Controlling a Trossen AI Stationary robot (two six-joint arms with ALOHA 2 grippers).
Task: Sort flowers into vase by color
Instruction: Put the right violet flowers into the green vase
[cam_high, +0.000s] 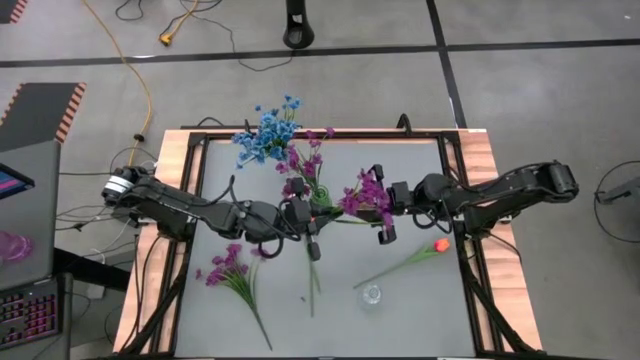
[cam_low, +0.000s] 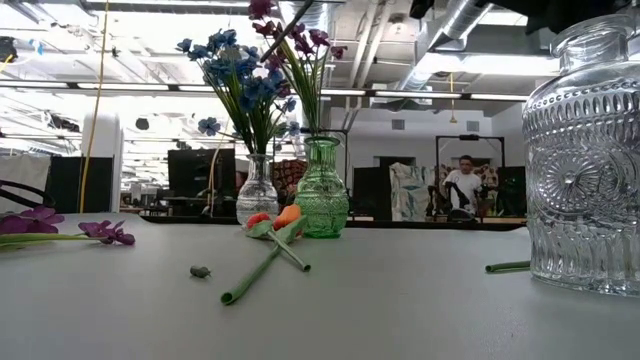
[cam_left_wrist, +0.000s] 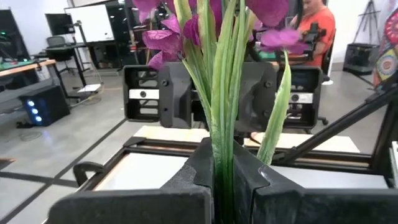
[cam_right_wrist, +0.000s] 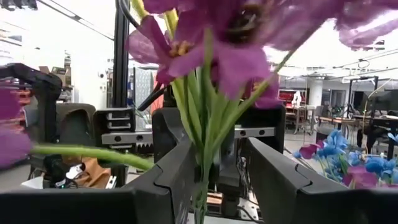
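A purple flower sprig (cam_high: 362, 194) hangs in the air over the middle of the table, between my two grippers. My left gripper (cam_high: 322, 215) comes level from the table's left and is shut on it. My right gripper (cam_high: 372, 212) faces it from the right and is open. Its fingers (cam_right_wrist: 177, 174) stand on either side of the sprig's stems (cam_right_wrist: 205, 137), just below the blossoms; whether they touch, I cannot tell. Blue flowers stand in a clear vase (cam_low: 257, 192). Purple ones stand in a green vase (cam_low: 322, 195). My left gripper pinches the purple sprig's bundle of green stems (cam_left_wrist: 222, 146) between its two shut fingers. The fingers come level from the table's left and lie roughly along the stems. The sprig is lifted clear of the table, with its blossoms (cam_left_wrist: 168, 38) out ahead toward the right gripper.
An orange tulip (cam_high: 440, 245) lies on the table at the right, its stem slanting toward a big clear glass vase (cam_high: 372, 295) near the front edge. A purple sprig (cam_high: 230, 268) lies at the near left, and two red-orange tulips lie beside it.
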